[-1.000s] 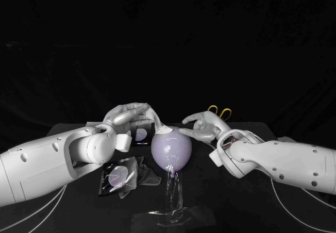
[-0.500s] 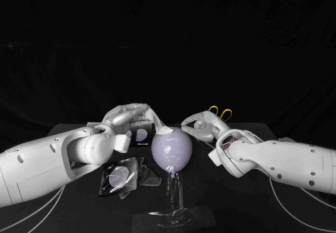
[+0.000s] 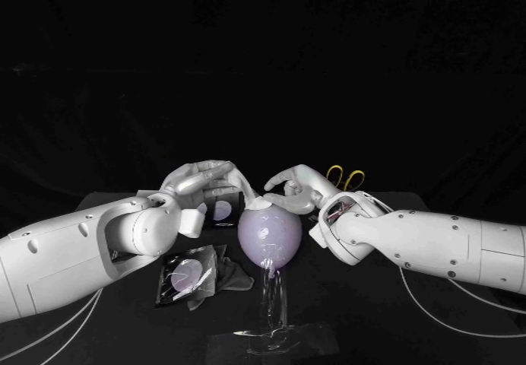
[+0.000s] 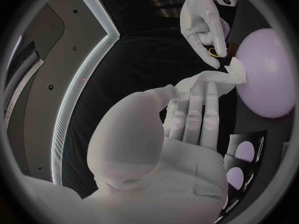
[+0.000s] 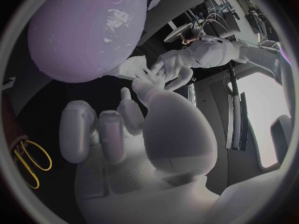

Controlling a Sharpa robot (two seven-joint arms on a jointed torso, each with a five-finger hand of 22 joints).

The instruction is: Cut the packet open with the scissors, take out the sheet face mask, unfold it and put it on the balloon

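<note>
A purple balloon (image 3: pixel 268 237) stands upright on a clear stand (image 3: pixel 270 319) at the table's middle. The white sheet face mask (image 3: pixel 258 203) lies crumpled on the balloon's top (image 4: pixel 266 74). My left hand (image 3: pixel 204 182) is behind and left of the balloon and pinches the mask (image 4: pixel 209 80) between thumb and fingers. My right hand (image 3: pixel 294 188) arches over the balloon's top from the right, fingers apart, its fingertips (image 4: pixel 214 59) just beside the mask (image 5: pixel 132 64). The balloon (image 5: pixel 87 30) bulges close to that hand's palm.
The cut black packet (image 3: pixel 184 276) lies on the table left of the stand. A second dark packet (image 3: pixel 220 211) stands behind the balloon. The yellow-handled scissors (image 3: pixel 346 177) rest at the back right behind my right hand, and their handles (image 5: pixel 28 160) lie near that wrist.
My right hand has moved slightly left over the balloon's top, next to the mask. The left hand has kept its hold and place.
</note>
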